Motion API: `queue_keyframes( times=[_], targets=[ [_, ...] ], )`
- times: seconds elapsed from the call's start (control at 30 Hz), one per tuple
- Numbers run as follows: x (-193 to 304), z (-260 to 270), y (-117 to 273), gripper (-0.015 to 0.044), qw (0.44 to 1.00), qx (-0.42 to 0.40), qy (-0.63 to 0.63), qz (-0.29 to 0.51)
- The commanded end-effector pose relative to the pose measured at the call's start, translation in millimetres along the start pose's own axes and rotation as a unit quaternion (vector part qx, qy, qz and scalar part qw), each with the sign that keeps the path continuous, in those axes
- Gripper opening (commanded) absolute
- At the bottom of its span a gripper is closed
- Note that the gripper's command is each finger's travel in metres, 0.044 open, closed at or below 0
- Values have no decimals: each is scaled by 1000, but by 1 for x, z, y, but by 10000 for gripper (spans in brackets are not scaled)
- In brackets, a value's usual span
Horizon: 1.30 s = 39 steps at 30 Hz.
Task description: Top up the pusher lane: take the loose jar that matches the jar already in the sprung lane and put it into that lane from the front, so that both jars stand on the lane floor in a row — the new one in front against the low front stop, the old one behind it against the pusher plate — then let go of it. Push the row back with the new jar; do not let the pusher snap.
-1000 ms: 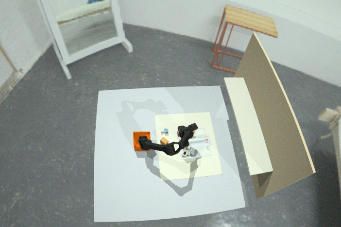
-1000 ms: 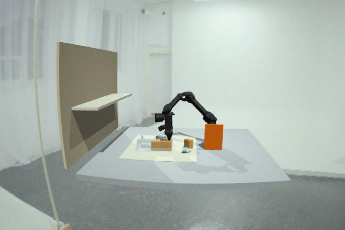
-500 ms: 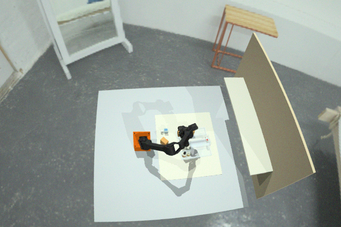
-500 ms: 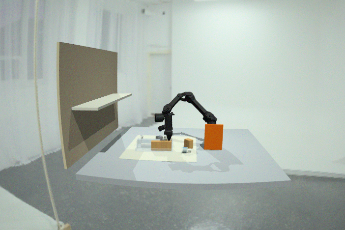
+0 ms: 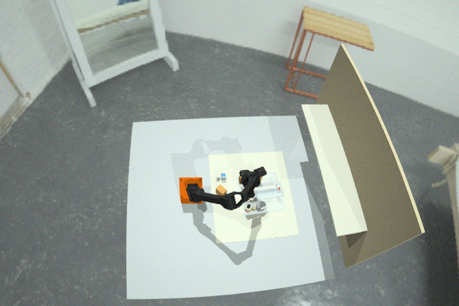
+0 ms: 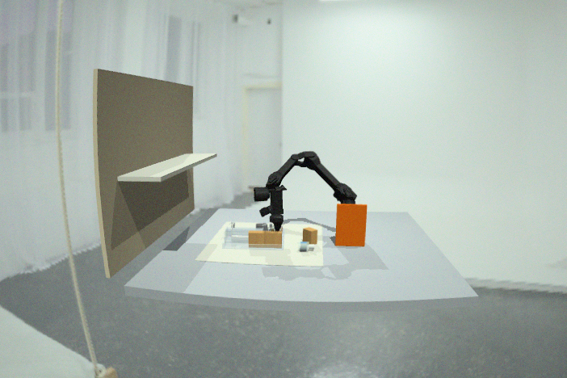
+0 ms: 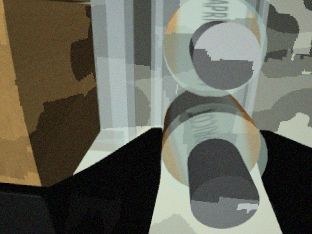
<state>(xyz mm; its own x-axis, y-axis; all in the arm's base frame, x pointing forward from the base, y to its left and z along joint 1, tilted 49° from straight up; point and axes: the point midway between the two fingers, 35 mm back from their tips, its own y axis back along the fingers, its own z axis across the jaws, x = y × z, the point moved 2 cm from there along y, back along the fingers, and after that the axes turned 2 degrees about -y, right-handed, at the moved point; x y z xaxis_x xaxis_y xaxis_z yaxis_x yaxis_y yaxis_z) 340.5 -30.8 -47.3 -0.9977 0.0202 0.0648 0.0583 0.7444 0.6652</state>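
My gripper points down and is shut on a clear jar with an amber tint, dark lettering and a grey round top. A second jar of the same look stands directly beyond it, between the clear walls of the lane. The two jars overlap in the wrist view, so I cannot tell whether they touch. Whether the held jar rests on the lane floor is unclear. The pusher plate and the low front stop cannot be made out. The arm covers the gripper and this part in the top view.
A tall wooden block stands left of the lane in the wrist view. Another wooden block and a small blue-topped item lie near the orange base. More small jars stand in a clear-walled lane. A shelf stands beyond.
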Motion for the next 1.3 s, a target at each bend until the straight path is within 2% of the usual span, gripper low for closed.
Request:
queue_keyframes(
  times=[0.0,1.27],
  targets=[
    [-6,-1,0,0,1000,4,-7,-11],
    [-4,-1,-12,0,1000,5,-6,-11]
  ],
)
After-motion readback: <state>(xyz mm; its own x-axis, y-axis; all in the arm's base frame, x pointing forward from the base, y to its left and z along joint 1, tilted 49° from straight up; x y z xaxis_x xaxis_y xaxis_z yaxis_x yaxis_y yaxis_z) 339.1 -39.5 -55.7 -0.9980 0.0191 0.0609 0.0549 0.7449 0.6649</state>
